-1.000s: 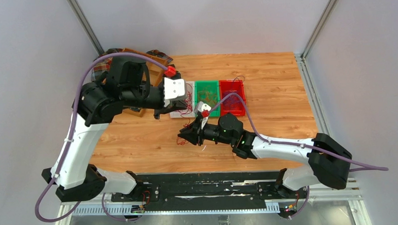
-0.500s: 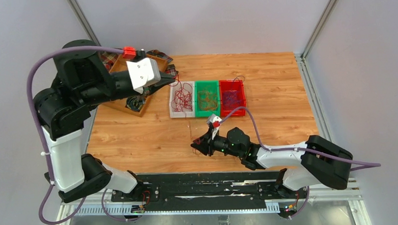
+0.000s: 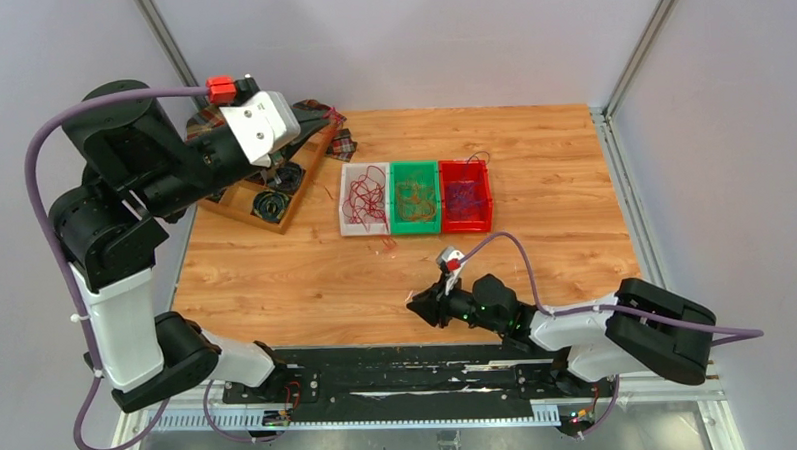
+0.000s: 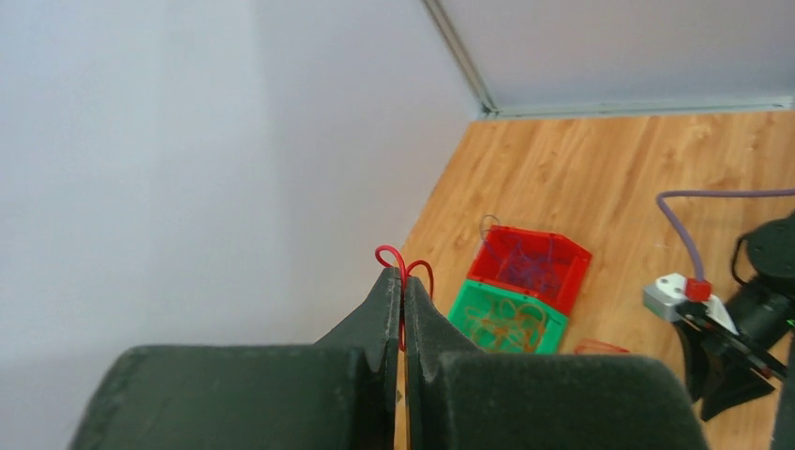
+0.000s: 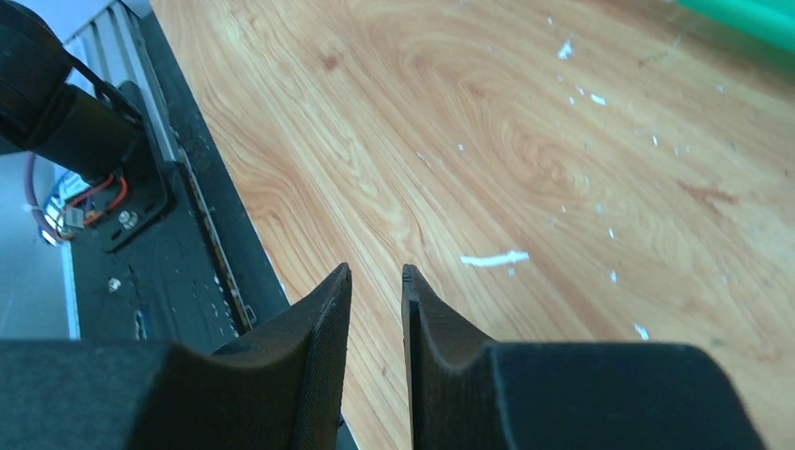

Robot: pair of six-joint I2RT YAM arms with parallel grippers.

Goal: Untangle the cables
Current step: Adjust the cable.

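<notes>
One red cable is pinched between the pressed-together fingers of the left gripper, with its loop standing just above the tips. A narrow, empty gap is seen between the right gripper's fingers, low over the table. The remaining cables are held in three bins, well apart from both.

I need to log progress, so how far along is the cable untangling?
Looks mostly done: red wires in the white bin, orange wires in the green bin, purple wires in the red bin. In hand: the left gripper is shut on one red wire. Left: binning it; the right gripper is empty.
</notes>
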